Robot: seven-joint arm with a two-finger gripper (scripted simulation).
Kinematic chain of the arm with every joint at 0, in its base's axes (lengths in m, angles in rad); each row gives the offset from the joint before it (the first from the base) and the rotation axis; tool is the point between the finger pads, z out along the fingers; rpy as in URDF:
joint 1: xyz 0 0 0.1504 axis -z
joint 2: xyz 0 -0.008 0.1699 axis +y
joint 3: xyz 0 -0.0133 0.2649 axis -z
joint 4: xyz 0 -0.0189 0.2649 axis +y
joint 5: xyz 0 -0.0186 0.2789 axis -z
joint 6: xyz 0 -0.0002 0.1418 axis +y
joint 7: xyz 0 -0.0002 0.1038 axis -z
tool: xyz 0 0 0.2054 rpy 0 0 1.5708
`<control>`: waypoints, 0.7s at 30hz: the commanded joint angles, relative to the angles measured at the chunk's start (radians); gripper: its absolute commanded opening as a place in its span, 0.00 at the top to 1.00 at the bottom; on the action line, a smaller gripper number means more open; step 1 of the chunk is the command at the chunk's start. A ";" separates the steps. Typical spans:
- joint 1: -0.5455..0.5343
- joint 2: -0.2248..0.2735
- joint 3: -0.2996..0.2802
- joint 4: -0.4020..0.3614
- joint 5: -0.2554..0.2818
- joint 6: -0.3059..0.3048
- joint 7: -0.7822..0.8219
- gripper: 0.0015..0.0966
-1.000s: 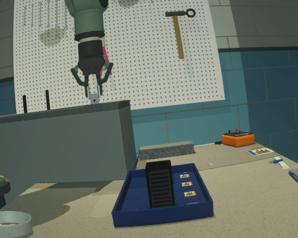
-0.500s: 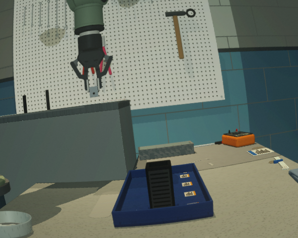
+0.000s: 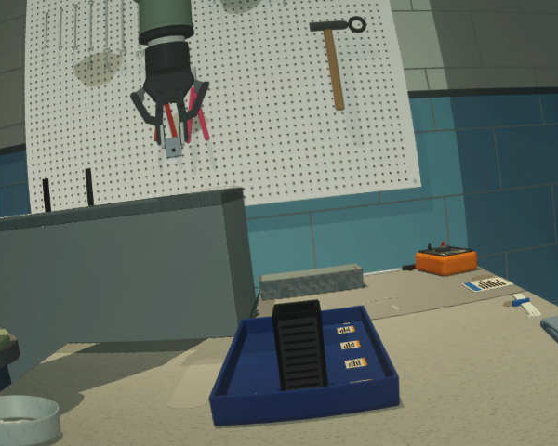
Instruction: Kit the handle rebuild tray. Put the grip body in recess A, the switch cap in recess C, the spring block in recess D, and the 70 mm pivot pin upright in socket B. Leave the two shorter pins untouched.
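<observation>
Two black pins [image 3: 46, 194] [image 3: 89, 187] stand behind the top edge of the tall grey box, their lower parts hidden by it. High above that box my gripper [image 3: 172, 140] is closed around a small grey block with a dark centre hole, the spring block [image 3: 173, 149], which hangs below the fingertips in front of the pegboard. The blue tray [image 3: 302, 367] sits on the bench to the lower right. The black ribbed grip body [image 3: 299, 353] stands upright in the tray. Small orange-labelled recesses [image 3: 349, 345] run along the tray's right side.
The tall grey box [image 3: 111, 269] stands directly under the gripper, left of the tray. A low grey block [image 3: 312, 281] lies behind the tray. An orange device [image 3: 446, 260] sits at the bench's far right. A grey round dish [image 3: 17, 420] is at the lower left.
</observation>
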 commanded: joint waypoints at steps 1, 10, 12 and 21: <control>0.000 0.000 0.000 0.000 0.000 -0.001 0.000 0.93; 0.018 -0.049 -0.017 -0.057 -0.042 0.094 0.036 0.93; 0.018 -0.049 -0.016 -0.056 -0.042 0.094 0.038 0.93; 0.015 -0.060 0.109 -0.048 -0.091 0.085 0.153 0.93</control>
